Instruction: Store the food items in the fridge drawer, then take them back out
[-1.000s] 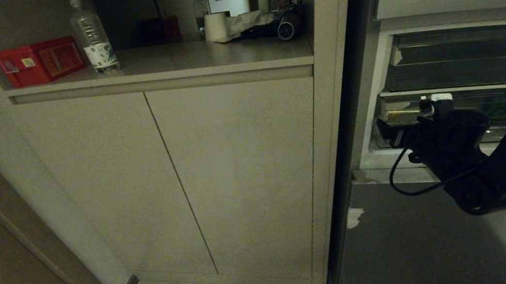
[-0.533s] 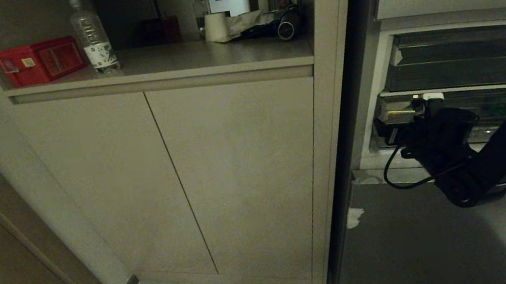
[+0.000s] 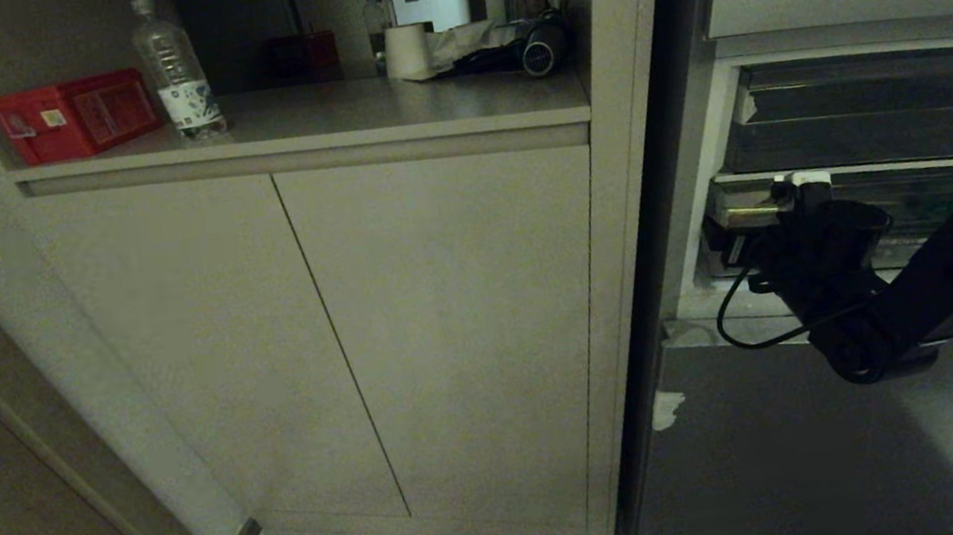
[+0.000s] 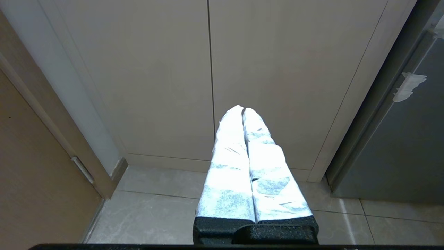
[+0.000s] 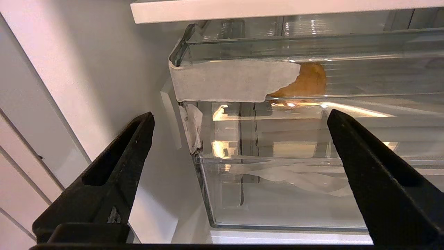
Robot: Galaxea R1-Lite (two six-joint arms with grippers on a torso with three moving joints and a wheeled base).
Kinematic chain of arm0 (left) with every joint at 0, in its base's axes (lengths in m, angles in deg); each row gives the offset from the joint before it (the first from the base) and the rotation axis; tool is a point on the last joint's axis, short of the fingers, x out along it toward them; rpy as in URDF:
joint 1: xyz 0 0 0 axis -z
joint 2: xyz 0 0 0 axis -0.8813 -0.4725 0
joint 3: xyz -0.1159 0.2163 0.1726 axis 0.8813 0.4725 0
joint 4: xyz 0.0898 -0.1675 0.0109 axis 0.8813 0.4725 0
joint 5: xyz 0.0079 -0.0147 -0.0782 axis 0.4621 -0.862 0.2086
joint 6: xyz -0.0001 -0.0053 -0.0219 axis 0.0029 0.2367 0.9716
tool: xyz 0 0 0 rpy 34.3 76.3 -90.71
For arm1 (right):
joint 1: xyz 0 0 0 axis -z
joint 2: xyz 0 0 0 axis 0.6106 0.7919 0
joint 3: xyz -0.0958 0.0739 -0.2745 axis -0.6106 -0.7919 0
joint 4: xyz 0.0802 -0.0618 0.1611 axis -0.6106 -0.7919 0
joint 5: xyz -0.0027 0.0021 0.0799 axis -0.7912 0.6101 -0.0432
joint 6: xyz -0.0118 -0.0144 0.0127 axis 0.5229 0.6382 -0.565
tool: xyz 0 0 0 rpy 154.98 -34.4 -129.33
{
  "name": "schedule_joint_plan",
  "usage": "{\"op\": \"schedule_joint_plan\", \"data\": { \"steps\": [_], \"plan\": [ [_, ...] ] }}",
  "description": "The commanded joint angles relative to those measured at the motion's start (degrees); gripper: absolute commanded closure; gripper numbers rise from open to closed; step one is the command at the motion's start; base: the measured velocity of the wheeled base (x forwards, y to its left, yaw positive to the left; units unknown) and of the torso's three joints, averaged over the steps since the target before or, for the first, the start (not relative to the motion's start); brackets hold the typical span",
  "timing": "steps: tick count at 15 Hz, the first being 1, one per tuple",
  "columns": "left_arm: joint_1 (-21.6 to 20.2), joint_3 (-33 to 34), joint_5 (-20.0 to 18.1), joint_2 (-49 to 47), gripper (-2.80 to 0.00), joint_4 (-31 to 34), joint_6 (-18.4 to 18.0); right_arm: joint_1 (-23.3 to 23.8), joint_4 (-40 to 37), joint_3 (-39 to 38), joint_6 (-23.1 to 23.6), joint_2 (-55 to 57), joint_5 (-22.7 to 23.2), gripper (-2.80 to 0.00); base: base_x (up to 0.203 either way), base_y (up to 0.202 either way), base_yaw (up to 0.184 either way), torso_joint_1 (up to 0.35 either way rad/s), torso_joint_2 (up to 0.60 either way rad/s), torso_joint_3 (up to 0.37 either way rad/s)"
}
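Right gripper (image 5: 239, 118), jaws spread wide and empty, faces the fridge drawer's (image 5: 312, 194) taped front corner.

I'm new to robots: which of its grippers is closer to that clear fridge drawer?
The right gripper: it hangs open just before the fridge drawer, at its taped front corner. The left gripper is off beside it, shut, pointing at the cabinet doors.

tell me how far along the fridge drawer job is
Done: an orange-brown item already shows through the clear fridge drawer, behind white tape. In hand: nothing; the right hand hovers open, empty, at the drawer's front corner. The left hand is parked, shut. Left: further storing and taking out cannot be judged.
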Motion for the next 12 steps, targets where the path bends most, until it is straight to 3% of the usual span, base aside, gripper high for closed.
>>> {"op": "schedule_joint_plan", "data": {
  "steps": [1,2,8,12],
  "plan": [
    [0.0,0.0,0.0,0.0,0.0,0.0,0.0,0.0,0.3,0.1,0.0,0.3,0.0,-0.78,0.0,0.0,0.0,0.0,0.0,0.0],
    [0.0,0.0,0.0,0.0,0.0,0.0,0.0,0.0,0.3,0.0,0.0,0.2,0.0,0.0,0.0,0.0,0.0,0.0,0.0,0.0],
    [0.0,0.0,0.0,0.0,0.0,0.0,0.0,-0.7,0.3,-0.1,0.0,0.0,-0.1,0.0,0.0,0.0,0.0,0.0,0.0,0.0],
    [0.0,0.0,0.0,0.0,0.0,0.0,0.0,-4.2,0.2,-0.1,0.4,0.0,-1.8,0.0,0.0,0.0,0.0,0.0,0.0,0.0]
  ]
}}
